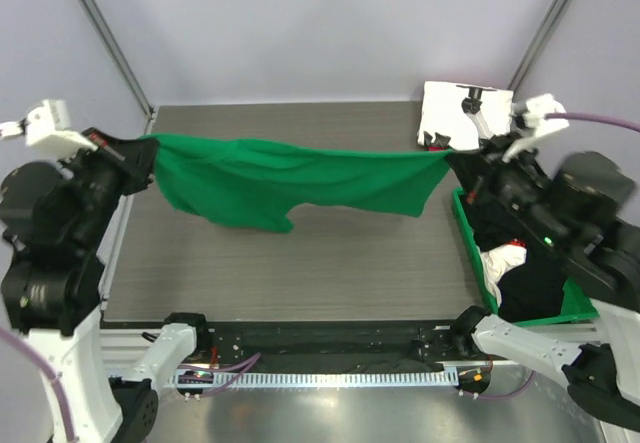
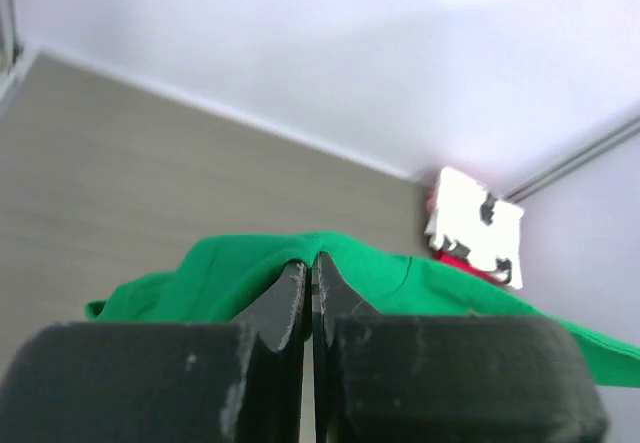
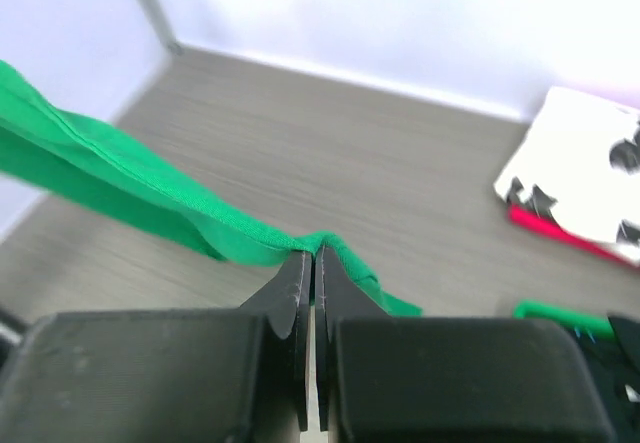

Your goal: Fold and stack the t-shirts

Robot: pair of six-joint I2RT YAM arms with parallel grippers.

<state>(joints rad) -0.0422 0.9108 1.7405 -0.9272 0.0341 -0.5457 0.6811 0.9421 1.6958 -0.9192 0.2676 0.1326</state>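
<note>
Green cloth spans the table (image 1: 330,263): at ten o'clock the left pincer (image 2: 312,263) is clamped on one end of the green t-shirt (image 1: 300,178), and at two o'clock the right pincer (image 3: 312,255) is clamped on the other. Soft and light, it sags toward six and would likely slip from loose folds; hemmed edges seem the surest hold. A folded white t-shirt (image 1: 465,113) lies at twelve o'clock from that pincer.

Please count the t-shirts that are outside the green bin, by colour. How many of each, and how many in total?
Green t-shirt: 1, held between the left gripper and the right gripper
White t-shirt with black print: 1, folded
Red t-shirt: 1, under the white one
Total: 3
</note>
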